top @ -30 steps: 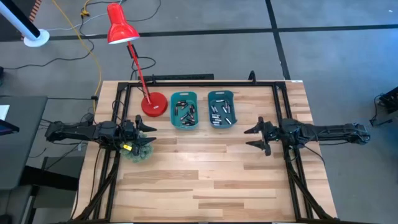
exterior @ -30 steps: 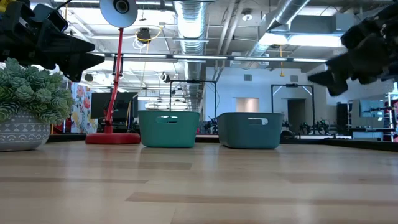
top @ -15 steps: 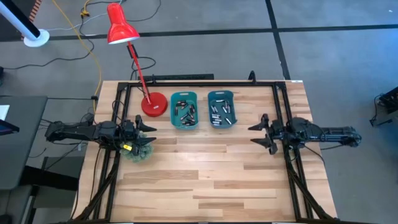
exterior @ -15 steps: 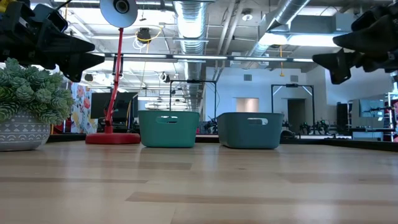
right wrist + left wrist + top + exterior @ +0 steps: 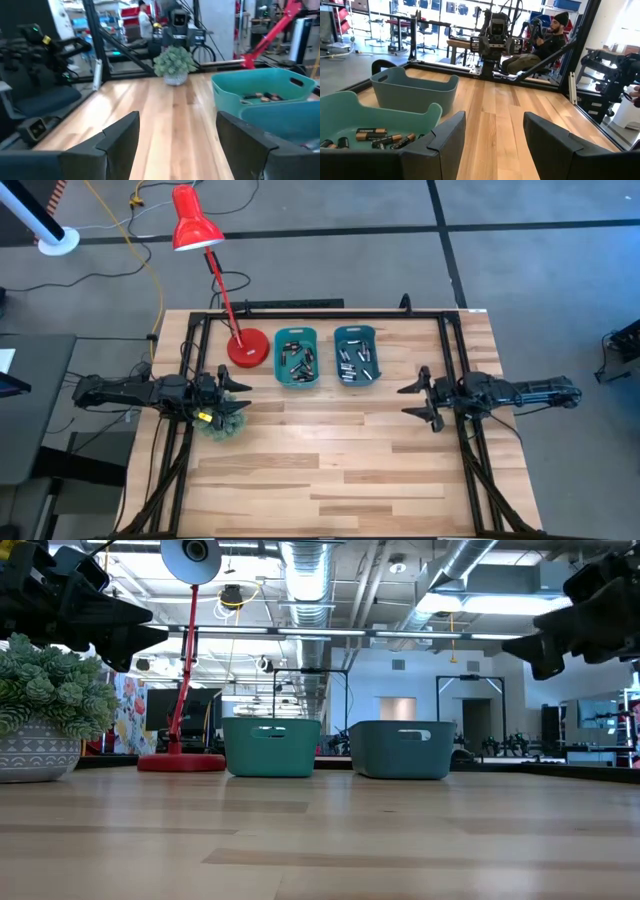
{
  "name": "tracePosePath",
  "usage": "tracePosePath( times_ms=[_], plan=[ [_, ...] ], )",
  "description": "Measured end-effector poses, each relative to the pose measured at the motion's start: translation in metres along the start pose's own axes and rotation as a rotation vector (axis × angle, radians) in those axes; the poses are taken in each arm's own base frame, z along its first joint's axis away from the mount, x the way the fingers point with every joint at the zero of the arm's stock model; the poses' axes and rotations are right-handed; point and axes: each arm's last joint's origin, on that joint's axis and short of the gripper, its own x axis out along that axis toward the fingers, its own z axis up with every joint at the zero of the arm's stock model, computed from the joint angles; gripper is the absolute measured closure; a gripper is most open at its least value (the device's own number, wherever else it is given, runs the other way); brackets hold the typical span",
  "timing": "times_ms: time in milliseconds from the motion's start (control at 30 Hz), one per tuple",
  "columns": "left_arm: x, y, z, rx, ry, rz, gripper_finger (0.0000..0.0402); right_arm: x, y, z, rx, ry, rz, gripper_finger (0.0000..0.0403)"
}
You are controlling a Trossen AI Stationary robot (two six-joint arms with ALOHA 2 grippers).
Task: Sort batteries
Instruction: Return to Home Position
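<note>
Sorting looks done, and the step in hand reads as parking the arms. All the batteries point(image 5: 296, 360) I can see lie in two bins. The green bin point(image 5: 297, 330) sits just beside the red lamp point(image 5: 247, 348)'s base, and the blue bin point(image 5: 354, 328) is one place further from the lamp, with a clear gap between it and the green one.

The left gripper point(image 5: 238, 394) hovers near the lamp base, over the potted plant point(image 5: 222, 423). Its jaws are part open with nothing between them, and the left wrist view shows bare wood through the gap.

The right gripper point(image 5: 403, 401) is well apart from the lamp, out past both bins, raised off the table point(image 5: 340, 470). Its jaws are also part open and empty.

Next move, as I judge it: the right arm needs only to fold to rest near its own mount, keeping height so the fingers clear the blue bin's rim. No grasp is called for. There is little risk beyond clipping a bin.
</note>
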Motion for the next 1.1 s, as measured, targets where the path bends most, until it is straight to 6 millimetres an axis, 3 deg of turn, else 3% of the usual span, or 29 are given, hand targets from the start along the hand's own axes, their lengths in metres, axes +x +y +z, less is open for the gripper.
tracePosePath(
  times_ms=[633, 1100],
  plan=[
    [0.000, 0.000, 0.000, 0.000, 0.000, 0.000, 0.0207, 0.009, -0.005, -0.015, -0.023, 0.175, -0.052, 0.0124],
    [0.000, 0.000, 0.000, 0.000, 0.000, 0.000, 0.0207, 0.011, -0.005, -0.018, -0.019, 0.211, -0.056, 0.0124]
  ],
)
